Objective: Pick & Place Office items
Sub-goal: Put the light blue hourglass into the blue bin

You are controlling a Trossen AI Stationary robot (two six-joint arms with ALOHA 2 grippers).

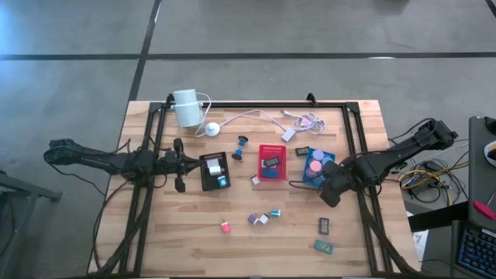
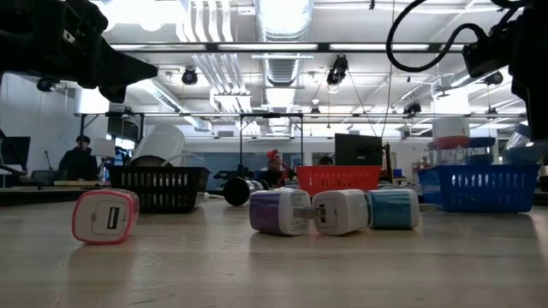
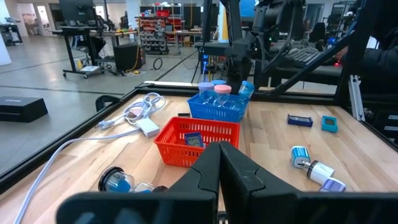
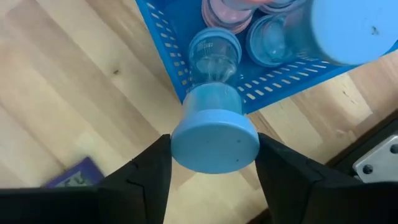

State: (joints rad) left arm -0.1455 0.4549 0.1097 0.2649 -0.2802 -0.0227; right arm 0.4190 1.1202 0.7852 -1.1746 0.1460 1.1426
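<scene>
My right gripper (image 4: 214, 163) points down over a corner of the blue tray (image 1: 318, 152), shut on a blue sand timer (image 4: 214, 93). The timer's lower end (image 4: 214, 46) is inside the tray among pastel round discs (image 4: 227, 15). A pink block (image 1: 225, 227) and purple, white and blue blocks (image 1: 263, 218) lie on the table near its front. One dark and one teal small digital clock lie at the front right. My left gripper (image 3: 219, 155) hangs shut and level beside the black tray (image 1: 215, 171), touching nothing. My right gripper has the sand timer's upper blue cap (image 4: 214, 143) between its two fingers, one on each side of the round rim. The fingers (image 4: 149, 171) come from above, pointing down. The timer stands nearly upright; whether its lower end rests on the tray floor is hidden.
A red tray (image 1: 271, 162) with a dark small digital clock stands mid-table. A white cylinder device (image 1: 186, 107) and its white cable (image 1: 263, 118) lie along the far edge. A second blue timer (image 1: 242, 145) and a white block (image 1: 255, 180) lie near the trays. A black frame borders the table.
</scene>
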